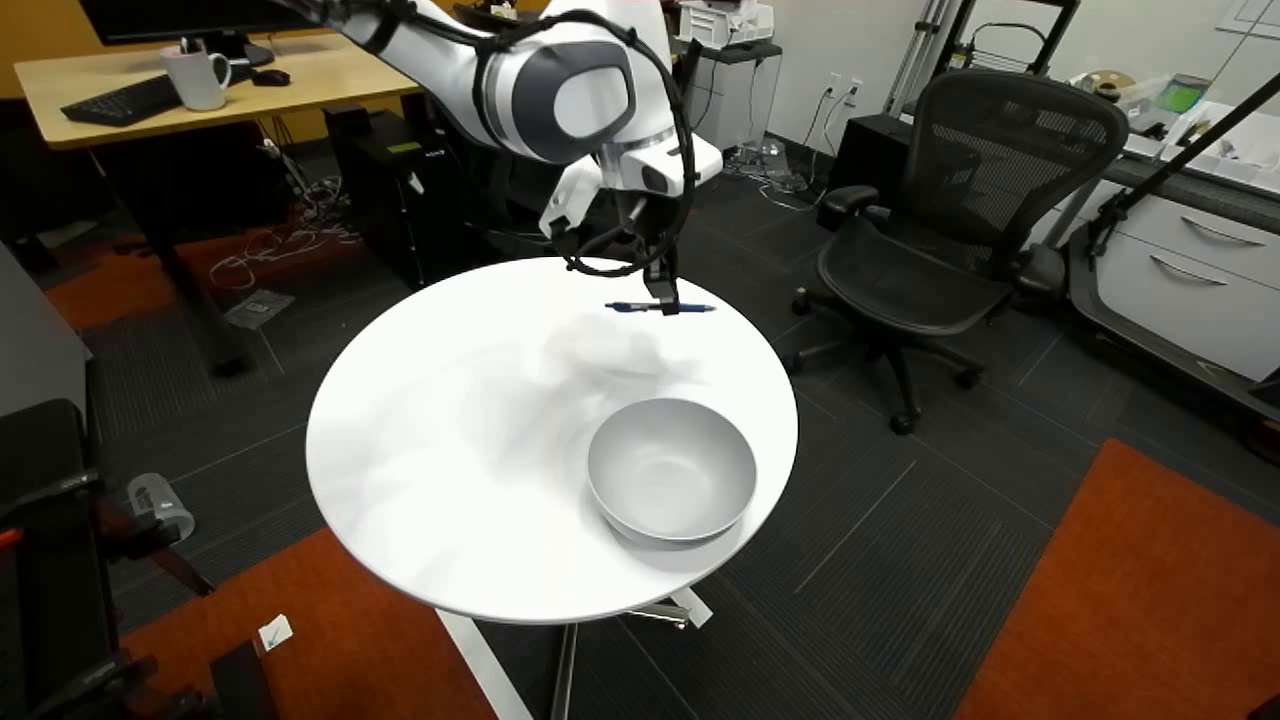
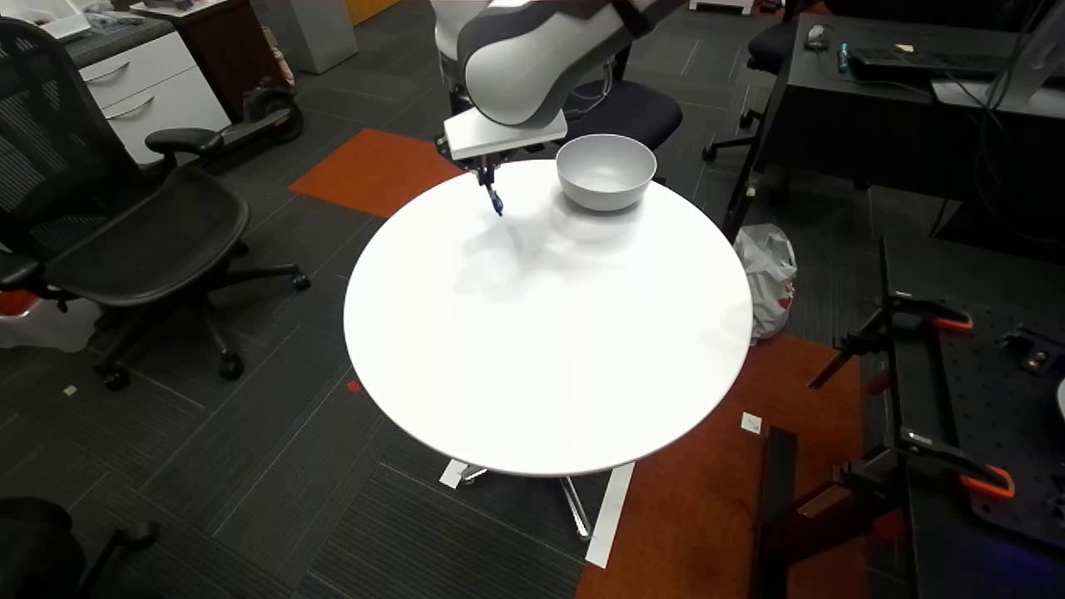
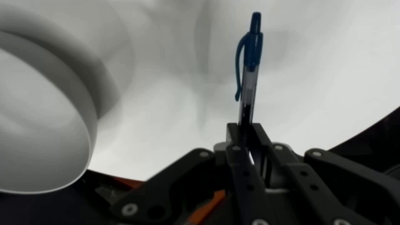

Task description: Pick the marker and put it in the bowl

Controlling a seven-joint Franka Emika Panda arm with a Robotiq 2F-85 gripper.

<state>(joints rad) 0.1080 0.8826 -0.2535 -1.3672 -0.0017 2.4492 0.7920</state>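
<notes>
The round table [image 2: 549, 349] offers an edge but no corners. Above it reaches the arm [image 1: 565, 95]. The bowl [image 1: 672, 470] stands upright close to the table's edge, so a low sideways pass could knock its wall and push it over. The gripper [image 3: 245, 129], in both exterior views, is beside the bowl, not above it, and near the edge too; its fingers [image 3: 262, 137] are drawn almost together, pinching the pen [image 3: 252, 59] by its clear barrel. The pen seems lifted off the tabletop, its clip end jutting well past the fingertips in the wrist view. Held at so narrow a spot, it could swivel or slip if that end catches the bowl's rim. Let go too early, it may land outside the bowl and roll off the edge.
</notes>
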